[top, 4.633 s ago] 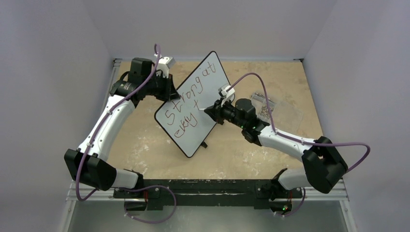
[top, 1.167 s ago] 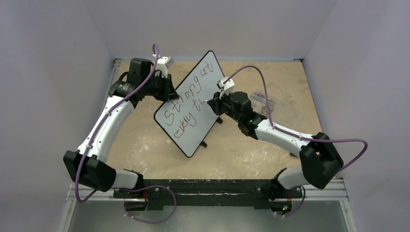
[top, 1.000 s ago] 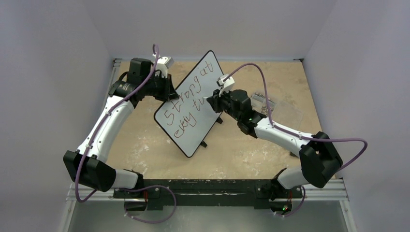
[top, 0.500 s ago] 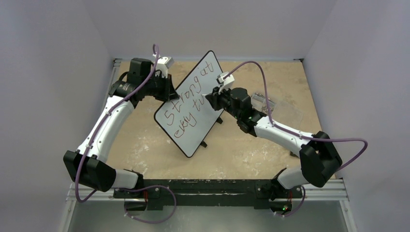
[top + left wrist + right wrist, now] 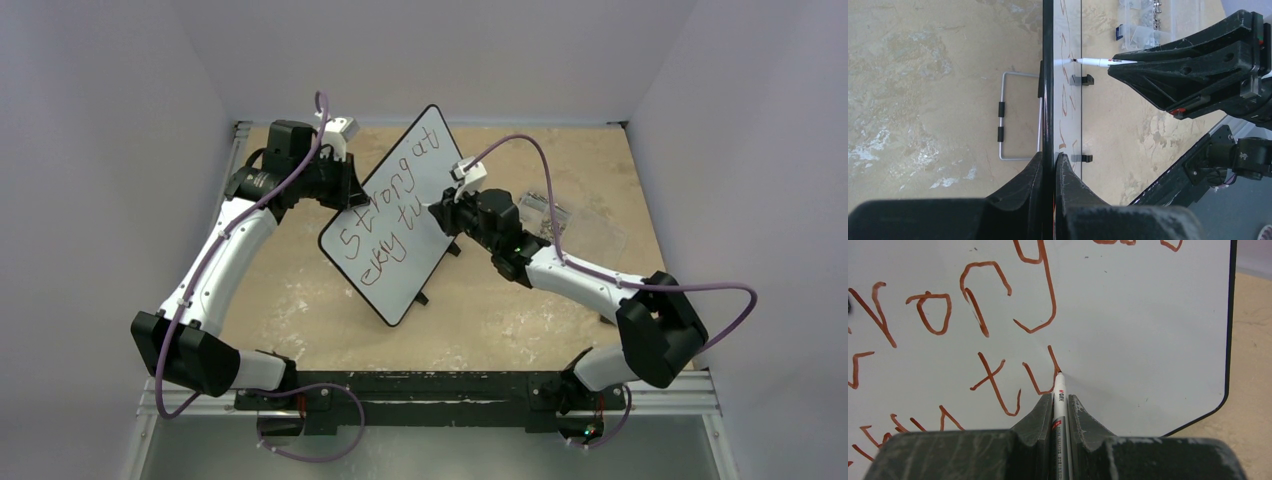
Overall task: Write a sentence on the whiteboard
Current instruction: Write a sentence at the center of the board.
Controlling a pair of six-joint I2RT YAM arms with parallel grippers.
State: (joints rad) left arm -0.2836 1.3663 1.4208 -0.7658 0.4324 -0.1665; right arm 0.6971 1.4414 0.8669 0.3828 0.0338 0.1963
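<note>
Oh nice, a "u" has joined the "t" on line two. Right tool [image 5: 1060, 399] clamps the marker [image 5: 1060, 387], tip on the whiteboard [image 5: 1148, 315] standing on the desk [image 5: 500, 320]; left tool [image 5: 1049, 160] pinches its 10 o'clock edge. The sentence [image 5: 993, 379] looks unfinished, room at 3 o'clock.

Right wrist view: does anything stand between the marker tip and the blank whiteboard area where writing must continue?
Nothing visible. The right gripper holds the marker with its tip on the whiteboard at the end of the sentence; the white surface beyond is bare.
</note>
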